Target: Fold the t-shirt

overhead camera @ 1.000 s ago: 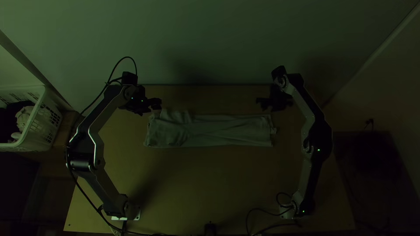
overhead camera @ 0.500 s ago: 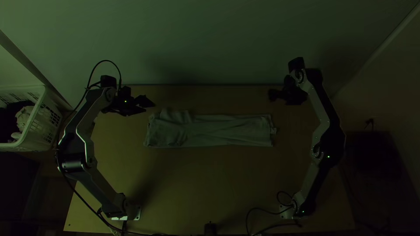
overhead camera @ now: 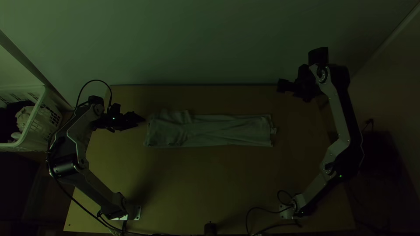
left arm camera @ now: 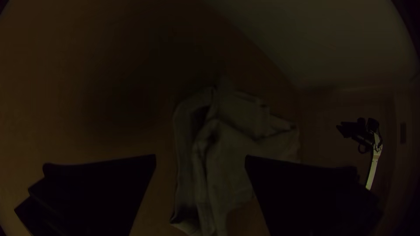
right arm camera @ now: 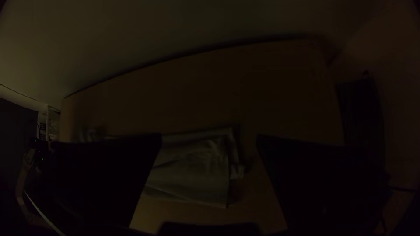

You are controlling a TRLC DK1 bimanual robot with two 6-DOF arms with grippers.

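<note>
From the top view, the t-shirt (overhead camera: 210, 131) lies as a long narrow folded strip on the table (overhead camera: 197, 183), its long axis running crosswise between the two arms. The left gripper (overhead camera: 142, 119) is just beside the strip's rumpled end, pointing towards it; the body of the cloth extends from there in the direction of the right arm. The right gripper (overhead camera: 280, 85) is farther off: from it, the neater end lies back towards the arms' bases and slightly inward. So the left one is nearer, and an end-over fold would likely have to travel along that long axis.

In the left wrist view, the fingers stand wide apart with nothing pinched; the rumpled end lies ahead of them and partly across their gap. It is dim, so how high they are above the cloth is hard to judge.

The right wrist view shows its fingers spread too, holding nothing, with the other end beyond them, partly behind one finger.
</note>
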